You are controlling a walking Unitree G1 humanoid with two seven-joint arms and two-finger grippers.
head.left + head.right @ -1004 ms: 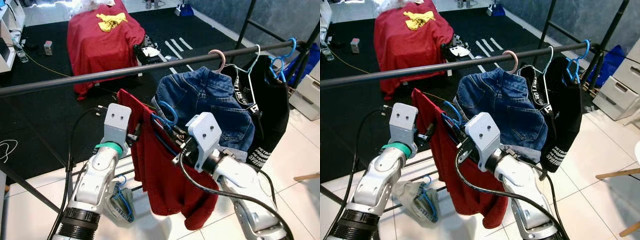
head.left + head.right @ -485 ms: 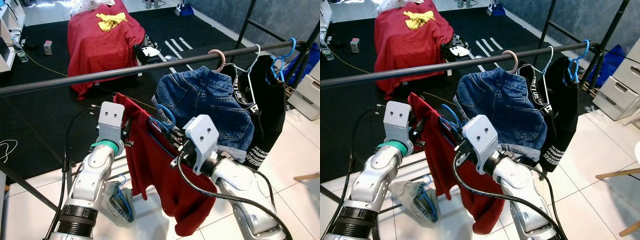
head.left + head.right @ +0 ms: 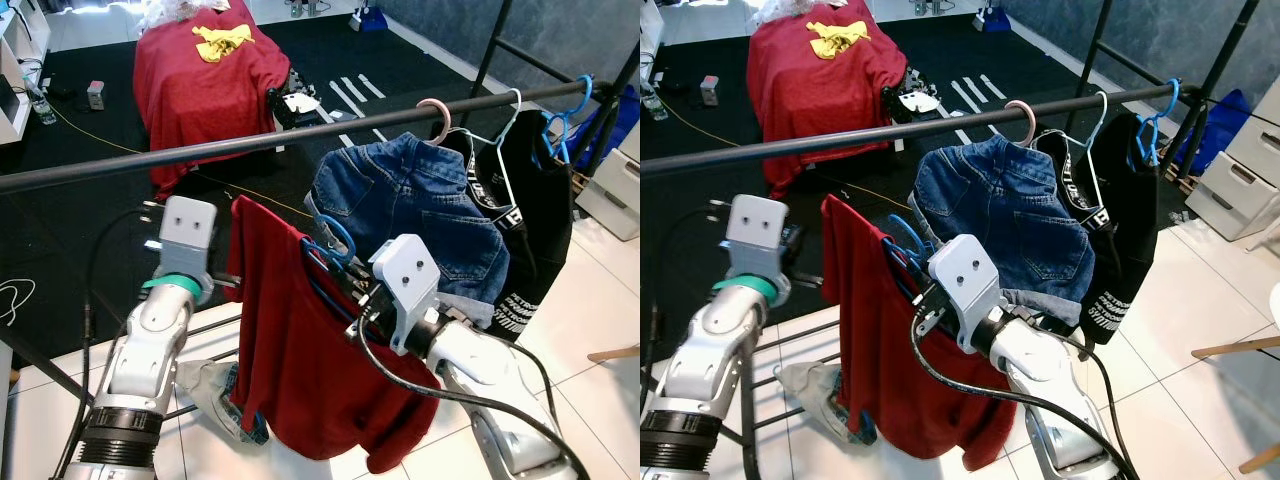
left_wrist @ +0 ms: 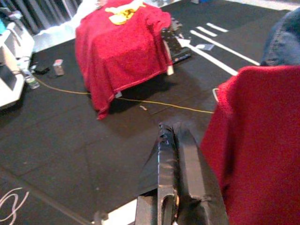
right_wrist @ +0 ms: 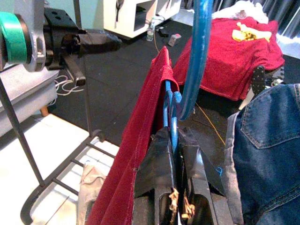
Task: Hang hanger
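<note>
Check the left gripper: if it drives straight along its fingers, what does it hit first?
Probably nothing close. The left gripper, fingers together, points past the edge of the red shirt beside it, toward open black floor mat. It might brush the shirt; depth is unclear.

The left gripper (image 3: 236, 285) has let go of the red shirt (image 3: 300, 350) and drawn back toward the robot's left; its fingers (image 4: 176, 154) are pressed together and stand just beside the cloth's edge, where a second ago they were buried in the fabric. The left arm has swung outward with it. Freed on that side, the red shirt now hangs flatter and wider, its near edge dropping straight down instead of being bunched toward the left arm. The right gripper (image 5: 172, 140) has shifted slightly, the blue hanger (image 3: 335, 240) it clamps sitting a little lower under the rail (image 3: 250, 145).
</note>
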